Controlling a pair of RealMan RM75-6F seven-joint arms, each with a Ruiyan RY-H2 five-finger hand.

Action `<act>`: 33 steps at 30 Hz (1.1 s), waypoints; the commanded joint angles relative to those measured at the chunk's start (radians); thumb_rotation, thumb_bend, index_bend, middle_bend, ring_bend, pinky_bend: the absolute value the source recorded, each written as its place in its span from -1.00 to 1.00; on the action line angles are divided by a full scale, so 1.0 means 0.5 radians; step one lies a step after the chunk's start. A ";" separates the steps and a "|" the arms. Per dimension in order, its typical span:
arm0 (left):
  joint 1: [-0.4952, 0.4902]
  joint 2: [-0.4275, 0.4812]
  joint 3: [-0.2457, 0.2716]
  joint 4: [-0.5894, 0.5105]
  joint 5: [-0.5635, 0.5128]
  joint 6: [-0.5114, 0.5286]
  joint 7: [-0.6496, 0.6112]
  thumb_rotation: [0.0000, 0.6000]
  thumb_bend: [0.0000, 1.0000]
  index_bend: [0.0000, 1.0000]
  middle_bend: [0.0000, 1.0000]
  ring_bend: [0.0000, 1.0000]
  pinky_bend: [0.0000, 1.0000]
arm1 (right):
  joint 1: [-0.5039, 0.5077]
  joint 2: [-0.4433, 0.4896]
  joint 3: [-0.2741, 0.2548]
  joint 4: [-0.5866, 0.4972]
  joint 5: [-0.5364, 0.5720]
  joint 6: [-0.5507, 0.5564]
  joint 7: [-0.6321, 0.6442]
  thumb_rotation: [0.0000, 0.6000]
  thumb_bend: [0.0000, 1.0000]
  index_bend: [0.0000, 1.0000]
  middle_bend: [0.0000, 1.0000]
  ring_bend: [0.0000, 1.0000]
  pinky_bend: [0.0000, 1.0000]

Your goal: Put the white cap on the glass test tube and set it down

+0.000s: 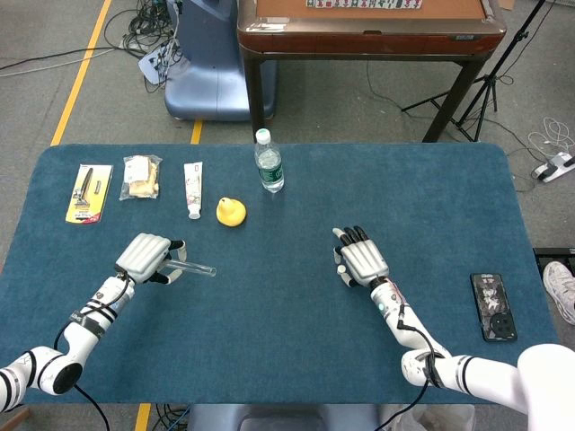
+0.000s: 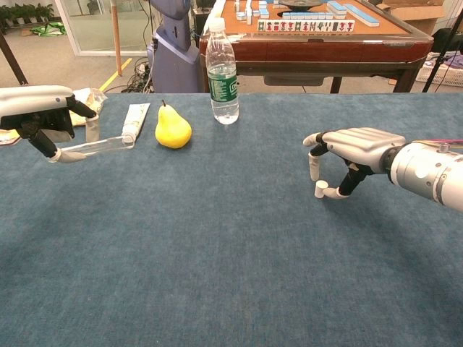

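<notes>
We've got the glass test tube (image 2: 98,147) gripped level in our left hand (image 2: 40,108), mouth aimed inward for capping, while our right hand (image 2: 354,148) curls loosely around the white cap (image 2: 320,189) on the table, probably not pinching it.

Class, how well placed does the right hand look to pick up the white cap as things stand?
Probably well placed. The right hand arches over the white cap, which stands on the table beside its fingertips. Nothing lies between them, though it is not yet gripped.

Bare cloth (image 1: 278,269) between robot hands
</notes>
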 commanded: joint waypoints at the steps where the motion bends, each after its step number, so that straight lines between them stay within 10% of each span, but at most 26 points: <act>1: -0.003 -0.004 -0.002 0.003 -0.003 -0.001 0.003 1.00 -0.42 0.16 1.00 1.00 1.00 | 0.002 0.003 -0.002 -0.006 -0.007 0.002 -0.002 1.00 -0.32 -0.11 -0.88 -1.00 -1.00; 26: -0.002 -0.016 0.005 0.036 -0.002 -0.005 -0.012 1.00 -0.42 0.16 1.00 1.00 1.00 | 0.010 -0.010 0.002 0.005 0.005 -0.005 0.007 1.00 -0.19 0.16 -0.68 -1.00 -1.00; 33: -0.009 -0.019 -0.037 0.052 -0.051 -0.018 -0.072 1.00 -0.42 0.16 1.00 1.00 1.00 | -0.031 0.195 0.113 -0.335 -0.110 0.085 0.218 1.00 -0.18 0.26 -0.59 -1.00 -1.00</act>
